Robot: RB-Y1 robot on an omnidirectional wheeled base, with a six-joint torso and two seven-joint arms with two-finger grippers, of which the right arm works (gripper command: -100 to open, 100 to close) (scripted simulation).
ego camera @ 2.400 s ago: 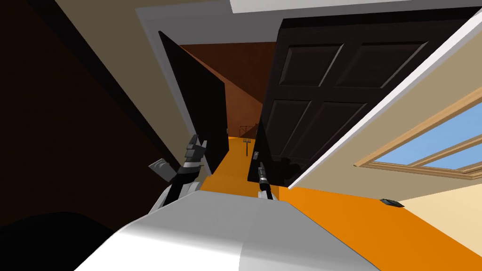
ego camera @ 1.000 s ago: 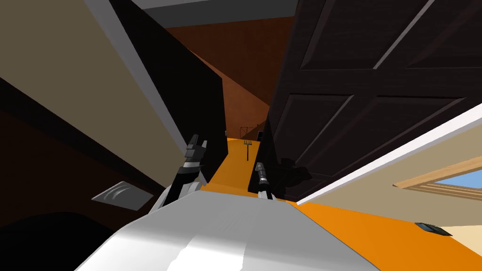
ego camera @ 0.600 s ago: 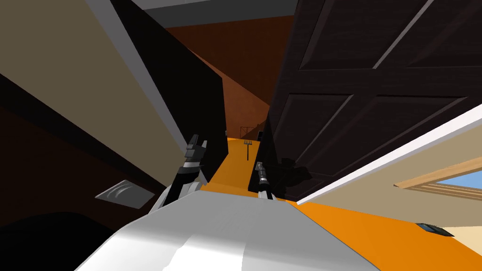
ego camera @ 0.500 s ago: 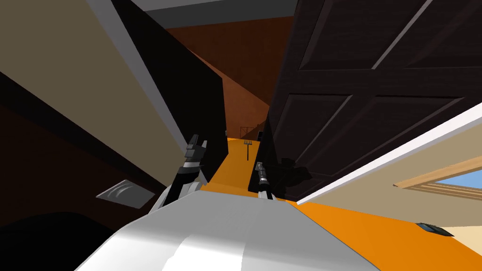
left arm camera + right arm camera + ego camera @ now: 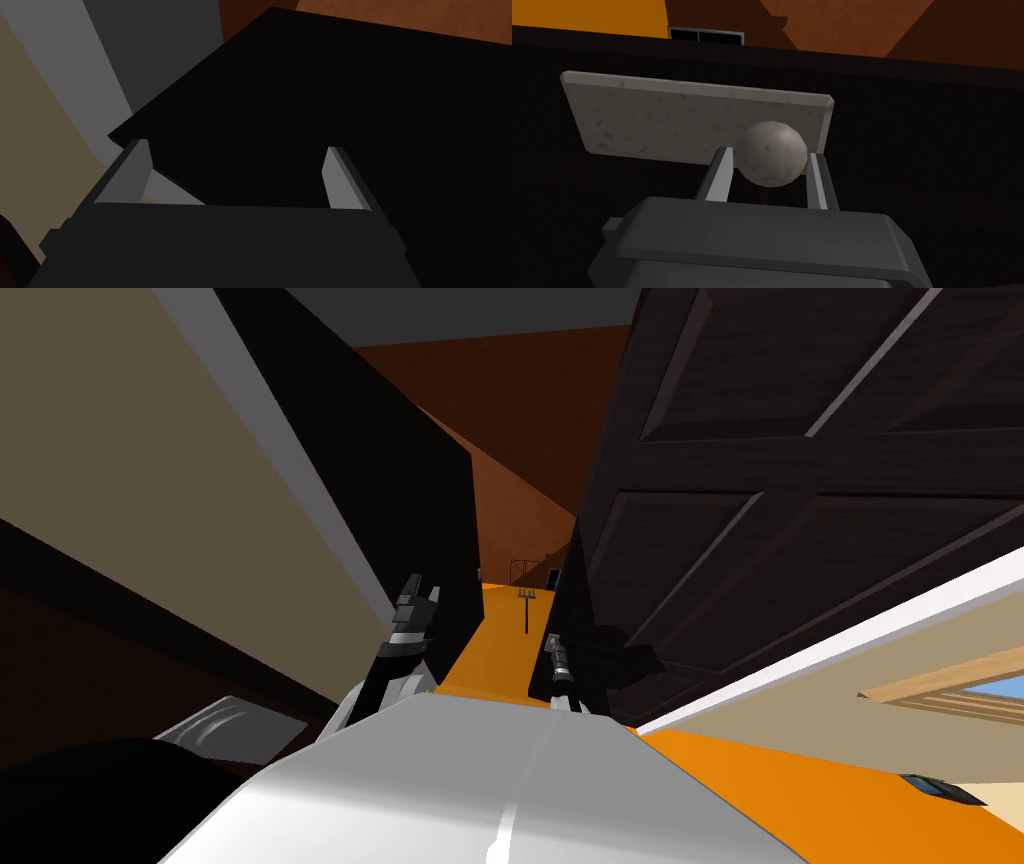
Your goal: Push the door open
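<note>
Door (image 5: pixel 780 488), dark and panelled, stands partly open on right of the doorway, orange floor (image 5: pixel 500 633) showing through the gap. Round pale knob (image 5: pixel 770 153) on speckled plate (image 5: pixel 677 120) sits between right pincer (image 5: pixel 769 152) fingers, which clamp its sides. Left pincer (image 5: pixel 236 146) spread wide, empty, facing flat black panel (image 5: pixel 300 90).
</note>
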